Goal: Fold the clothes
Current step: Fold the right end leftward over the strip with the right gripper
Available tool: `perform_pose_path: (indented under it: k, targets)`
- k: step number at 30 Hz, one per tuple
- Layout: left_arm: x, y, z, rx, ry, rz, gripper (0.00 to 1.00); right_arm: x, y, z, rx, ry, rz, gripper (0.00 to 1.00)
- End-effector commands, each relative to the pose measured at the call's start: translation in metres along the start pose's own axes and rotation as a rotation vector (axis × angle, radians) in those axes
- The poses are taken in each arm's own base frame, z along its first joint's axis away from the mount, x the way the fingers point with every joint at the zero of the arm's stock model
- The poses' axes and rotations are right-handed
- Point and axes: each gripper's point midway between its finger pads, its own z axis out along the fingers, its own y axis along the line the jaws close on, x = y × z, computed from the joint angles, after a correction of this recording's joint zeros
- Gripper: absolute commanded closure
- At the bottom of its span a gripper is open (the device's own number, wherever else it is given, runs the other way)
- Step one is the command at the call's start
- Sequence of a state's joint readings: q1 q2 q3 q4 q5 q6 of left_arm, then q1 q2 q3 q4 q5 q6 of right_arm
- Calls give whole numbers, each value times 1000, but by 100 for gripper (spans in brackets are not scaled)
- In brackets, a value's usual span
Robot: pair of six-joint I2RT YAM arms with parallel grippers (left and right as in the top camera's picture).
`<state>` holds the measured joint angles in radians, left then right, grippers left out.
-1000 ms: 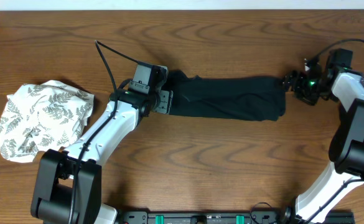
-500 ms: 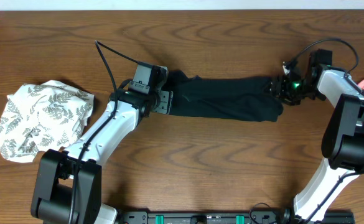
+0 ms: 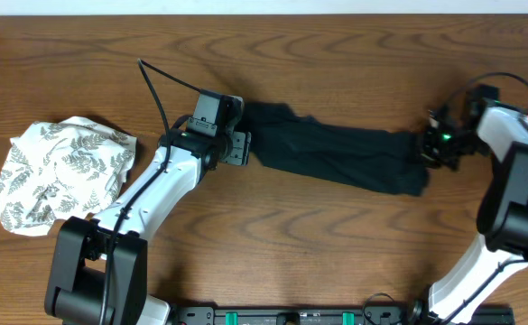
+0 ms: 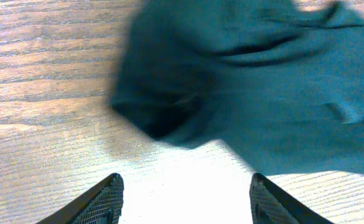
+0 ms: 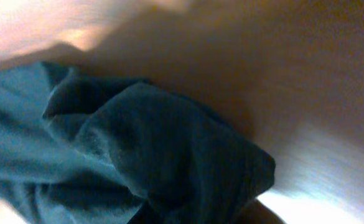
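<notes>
My right gripper [image 3: 432,147] has just closed on the right end of the plain black soft-fabric short-sleeved shirt [image 3: 336,155] and tugged it, ready for folding. The shirt lies mid-table, its long axis running left to right with the right end slanting nearer. My left gripper [image 4: 185,186] waits wide and empty beside its left end.

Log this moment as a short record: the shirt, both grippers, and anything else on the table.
garment: black shirt, drawn out in a loose band across the wooden table, not yet folded
left gripper: open, empty, just short of one end of the shirt
right gripper: shut, apparently pinching the other end
other: white leaf-print cloth, crumpled, apart from the shirt
</notes>
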<state>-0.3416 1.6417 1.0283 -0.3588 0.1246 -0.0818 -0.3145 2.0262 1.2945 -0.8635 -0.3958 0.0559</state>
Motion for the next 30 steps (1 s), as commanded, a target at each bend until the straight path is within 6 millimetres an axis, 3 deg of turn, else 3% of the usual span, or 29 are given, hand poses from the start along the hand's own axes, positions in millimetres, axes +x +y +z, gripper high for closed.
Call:
perform_pose_path:
  k: [1,7,10,14,18,26,30]
  targets:
    - [-14,-3,-12,7,-48,-6,34,-8,-40,-37,210,-100,20,99]
    - [-22,-5,-26,13,-88,-3,34,-32,-51,-106,404,-289,0,99]
    - [-26,-6,-32,16,-109,-1,34,-45,-37,-137,393,-365,-16,99]
    - [-30,-7,-39,19,-132,1,34,-51,-6,-155,337,-383,-61,99]
    - [-33,-8,-41,21,-143,2,34,-48,40,-146,269,-366,-159,99]
    - [-33,-8,-41,21,-143,1,34,-31,150,-105,181,-375,-336,99]
    - [-33,-8,-41,22,-143,1,34,-17,191,-80,145,-356,-387,99]
